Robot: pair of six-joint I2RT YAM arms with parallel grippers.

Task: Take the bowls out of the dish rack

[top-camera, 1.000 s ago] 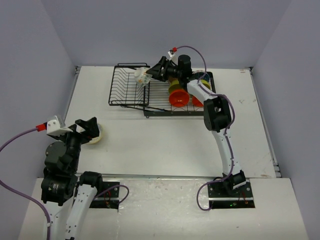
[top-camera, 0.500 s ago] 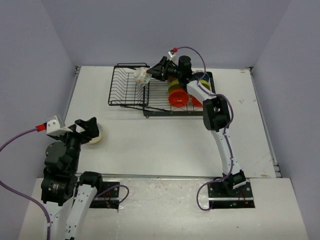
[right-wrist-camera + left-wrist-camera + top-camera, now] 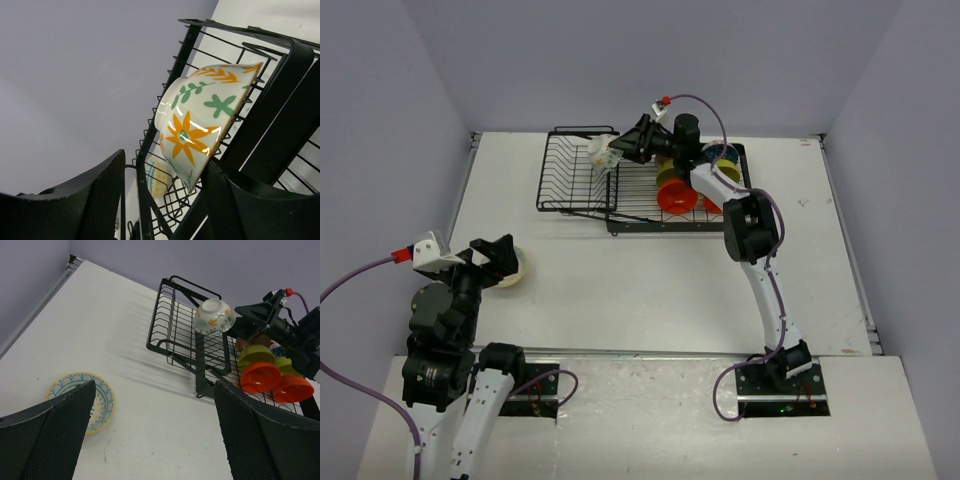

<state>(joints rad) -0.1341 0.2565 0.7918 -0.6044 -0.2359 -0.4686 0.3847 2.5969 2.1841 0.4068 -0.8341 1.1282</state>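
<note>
Nearest, L gripper (image 3: pixel 154 385) hung above the white table (image 3: pixel 100 325) w/ its jaws spread wide and nothing between them. A small plate (image 3: pixel 102 400) w/ blue scallops and a yellow rim lay flat on the table just under its L finger. Dish rack (image 3: pixel 199 360) was well apart from it, at the table's far side: deep basket on the L, flat slotted tray joined on the R.

R arm reached out to the rack from the tray side. R gripper (image 3: pixel 167 165) was at the seam between basket and tray, part open around the floral bowl (image 3: pixel 200 120), one finger each side of its lower rim. In the wrist view the L finger's contact was not clear. The bowl, white w/ orange flowers and green leaves, was tilted, foot up and toward the basket, mouth toward the gripper, sitting above the rack wires at the basket's R wall.

Beyond, in the tray under the R arm, two orange bowls (image 3: pixel 260 376) and two lime-green bowls (image 3: pixel 255 355) stood on edge, close together.
</note>
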